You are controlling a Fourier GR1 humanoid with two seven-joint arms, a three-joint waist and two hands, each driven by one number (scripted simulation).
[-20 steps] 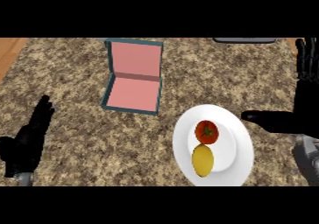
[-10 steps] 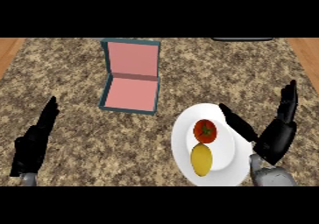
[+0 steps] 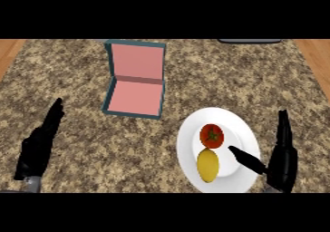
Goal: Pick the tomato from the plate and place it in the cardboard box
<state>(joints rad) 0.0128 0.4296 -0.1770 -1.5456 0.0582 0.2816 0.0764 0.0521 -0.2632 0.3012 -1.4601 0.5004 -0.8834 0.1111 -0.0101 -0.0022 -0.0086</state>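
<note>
Tomato point(image 3: 212, 135) lies on plate point(image 3: 243, 130) (right hand point(image 3: 283, 164) beside it, left hand point(image 3: 37, 149) far), fingers all straight.

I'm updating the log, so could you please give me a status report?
Left hand open, resting left. Right hand open at plate edge. Tomato on plate, untouched, yellow fruit beside it. Cardboard box open.

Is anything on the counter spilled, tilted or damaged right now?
Nothing stands out. The red tomato and a yellow fruit lie on the round white plate, and the teal cardboard box with pink inside lies open.
</note>
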